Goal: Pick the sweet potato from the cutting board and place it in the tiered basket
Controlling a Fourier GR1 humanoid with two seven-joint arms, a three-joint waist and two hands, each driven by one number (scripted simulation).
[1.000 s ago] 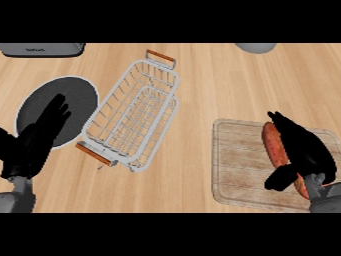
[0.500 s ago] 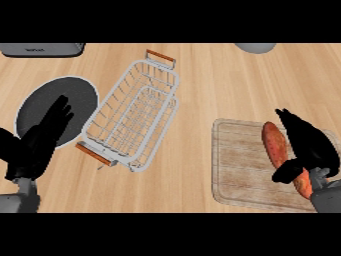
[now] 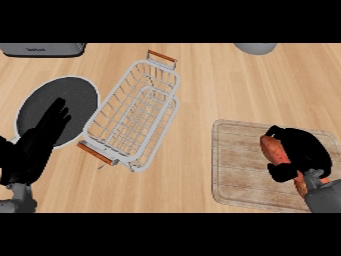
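An orange sweet potato lies on the wooden cutting board at the lower right. My right hand is over it, fingers and thumb curled round it, so most of the potato is hidden. The white wire tiered basket with orange handles stands in the middle of the counter, to the left of the board. My left hand rests open at the lower left, fingers up, partly over a dark plate.
A dark round plate with a white rim lies left of the basket. A grey appliance sits at the back left and a grey bowl at the back right.
My right hand's fingers, straight over the potato a second ago, have curled down round it. The left hand has stayed where it was.
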